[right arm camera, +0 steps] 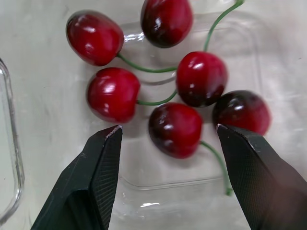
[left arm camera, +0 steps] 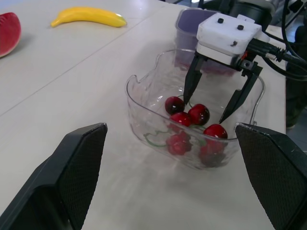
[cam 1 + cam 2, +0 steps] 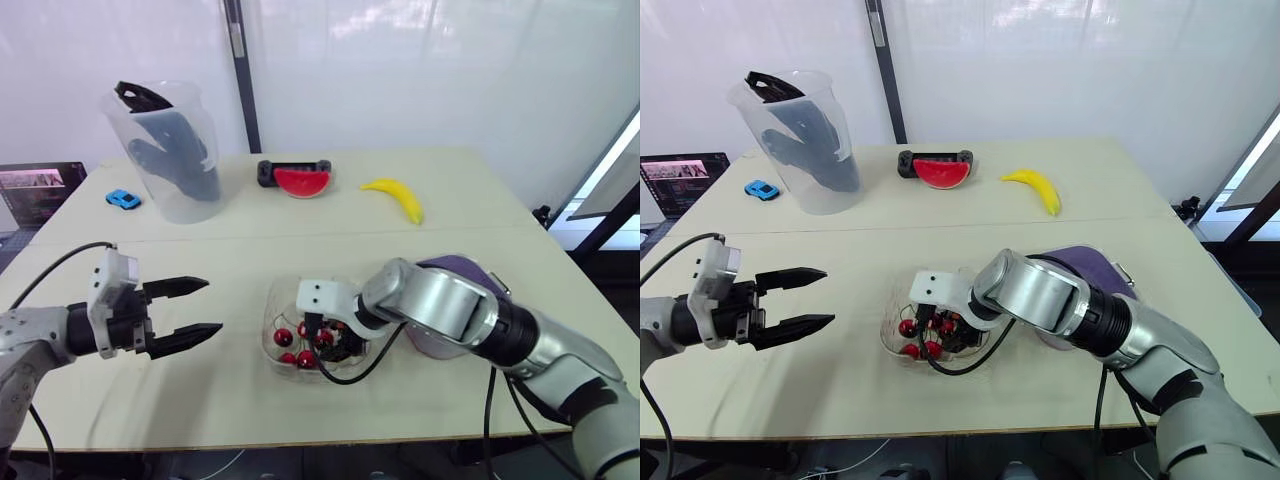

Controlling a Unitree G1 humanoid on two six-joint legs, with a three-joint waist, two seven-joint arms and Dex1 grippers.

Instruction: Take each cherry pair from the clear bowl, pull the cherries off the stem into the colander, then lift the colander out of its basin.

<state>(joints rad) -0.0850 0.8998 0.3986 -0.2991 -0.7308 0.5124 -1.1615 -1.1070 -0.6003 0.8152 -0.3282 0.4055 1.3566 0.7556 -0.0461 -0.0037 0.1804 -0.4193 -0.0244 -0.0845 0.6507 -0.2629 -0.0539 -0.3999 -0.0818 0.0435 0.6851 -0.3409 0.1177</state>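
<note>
Right hand (image 1: 168, 128) spread above glossy round cherries (image 1: 200, 78), clear bowl (image 2: 142, 119).

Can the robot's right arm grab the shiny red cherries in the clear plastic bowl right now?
Probably yes. The right gripper hangs open inside the clear plastic bowl, its black fingers straddling the shiny red cherries, with nothing in between.

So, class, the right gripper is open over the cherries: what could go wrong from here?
1. The cherries lie crowded, stems crossing, under the open right gripper: closing may catch two pairs.
2. Nothing steadies the bowl; the left gripper hangs open away from it, so it might slide.
</note>
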